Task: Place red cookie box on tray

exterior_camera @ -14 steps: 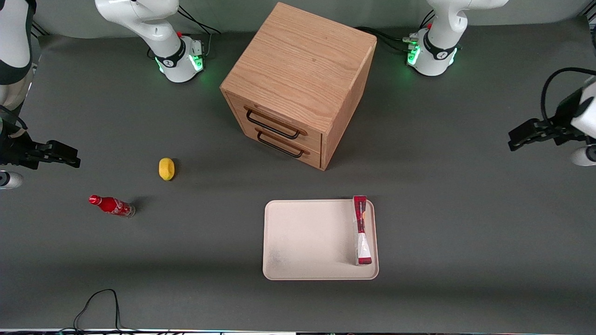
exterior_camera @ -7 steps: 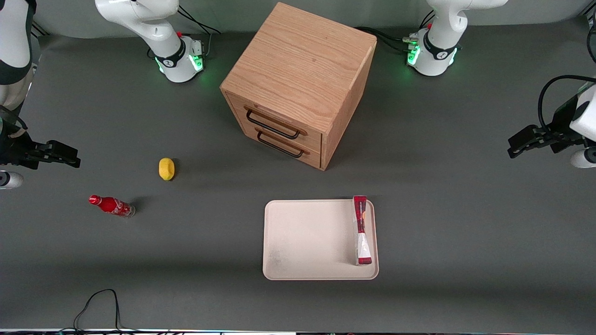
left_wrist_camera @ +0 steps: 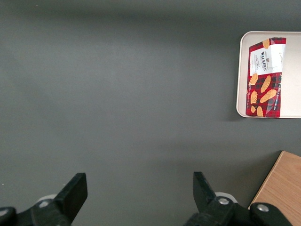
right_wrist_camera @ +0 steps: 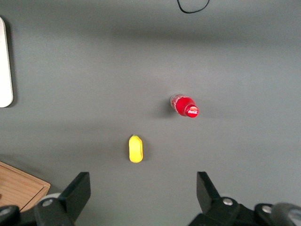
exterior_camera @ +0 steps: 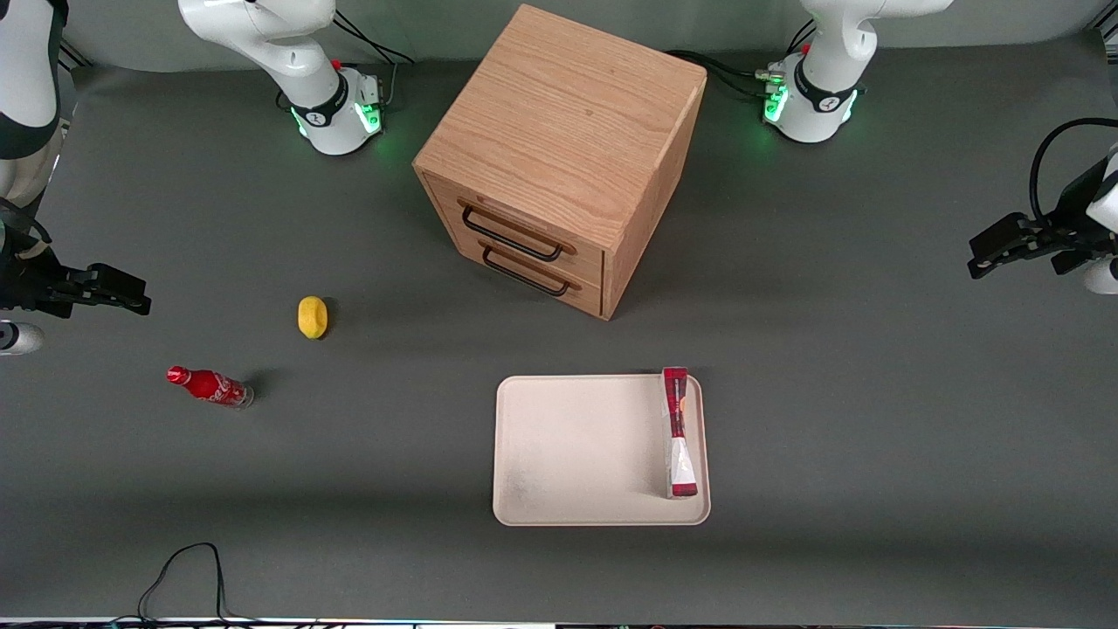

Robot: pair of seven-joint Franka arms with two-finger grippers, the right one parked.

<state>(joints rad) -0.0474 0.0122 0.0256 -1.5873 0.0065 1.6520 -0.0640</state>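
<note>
red cookie box (exterior_camera: 679, 432) lies on the tray (exterior_camera: 576, 450), standing on its long narrow edge along the tray's rim at the working arm's end, its length running from the edge farthest from the front camera to the nearest one. from our left wrist view the red cookie box (left_wrist_camera: 265, 77) shows its printed face with orange cookie shapes, just inside the rim of the tray (left_wrist_camera: 241, 75). the rest of the tray is bare cream surface. at about 11 o'clock from the tray stands the wooden cabinet (exterior_camera: 559, 157), both drawers closed. our gripper (exterior_camera: 991, 249) hangs above the mat at the working arm's end of the table, at about 2 o'clock from the tray and well apart from it. its fingers (left_wrist_camera: 73, 193) are spread wide and hold nothing.
</note>
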